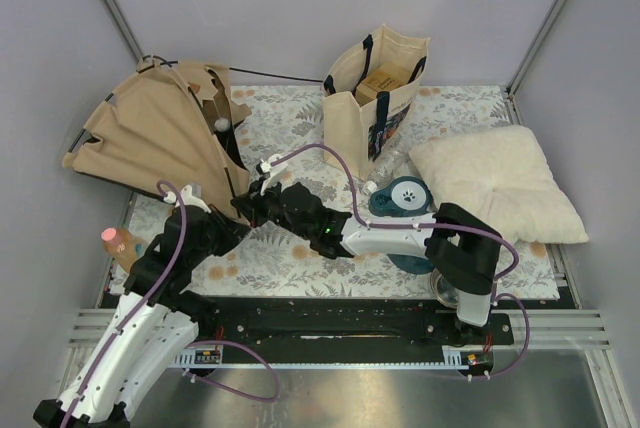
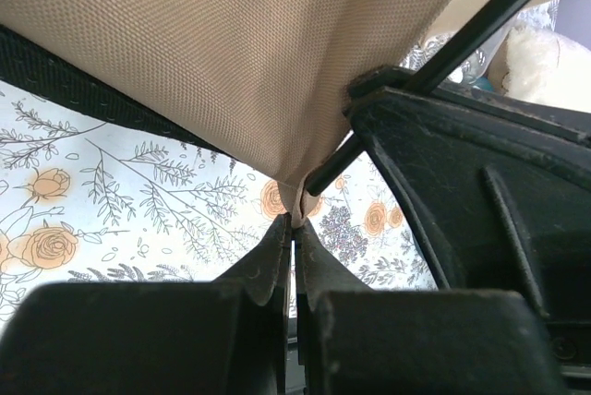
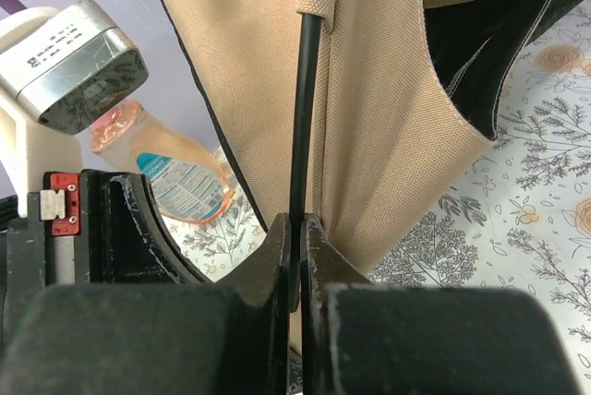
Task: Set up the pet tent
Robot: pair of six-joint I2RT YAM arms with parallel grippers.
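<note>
Floral cloth [image 1: 290, 118] covers the tabletop; the pet tent [image 1: 150, 133] sits half-folded at the far left corner, fanned toward the left edge; the left gripper [image 2: 294, 229] has its jaws pinched tight on a tip of the tent's tan canvas; the right gripper [image 3: 295, 229], close beside it, clamps a black pole [image 3: 305, 109] of the tent; a tote bag [image 1: 372, 98] stands at the far edge; a pillow [image 1: 500, 188] lies by the right edge.

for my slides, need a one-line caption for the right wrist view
Right gripper shut on a thin black pole of the tan pet tent, floral mat and a pink bottle behind.
</note>
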